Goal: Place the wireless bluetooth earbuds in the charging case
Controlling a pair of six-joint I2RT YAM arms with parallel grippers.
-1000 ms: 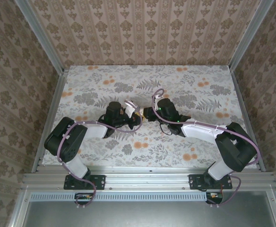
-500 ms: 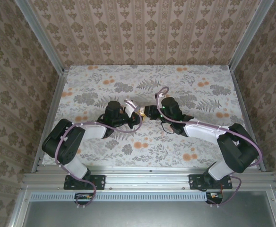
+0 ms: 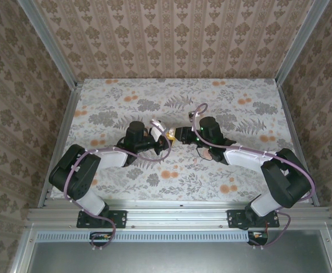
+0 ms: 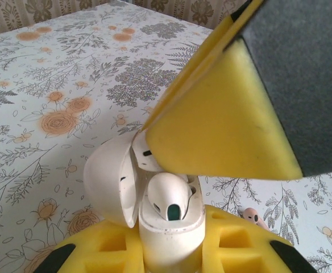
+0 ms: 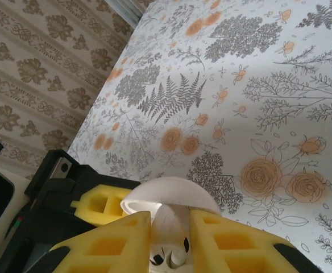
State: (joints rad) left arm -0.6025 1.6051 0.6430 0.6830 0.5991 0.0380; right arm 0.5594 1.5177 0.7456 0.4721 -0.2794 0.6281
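Floral tabletop [image 3: 228,94]; glossy white open case [image 4: 171,230] pinched by left end effector [image 4: 170,256], earbud [image 4: 146,156] by right end effector [image 5: 170,220].

light: bright, even, soft | shadows: faint on table [image 3: 234,94] | left wrist: far wallpaper [image 4: 18,11] slightly blurred

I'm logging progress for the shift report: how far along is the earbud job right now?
Done: the charging case is open, clamped in the left pincer, with one earbud seated in it. In hand: the right pincer is at the case with a white piece between its pads, probably the second earbud. Remaining: seating that one and letting go.
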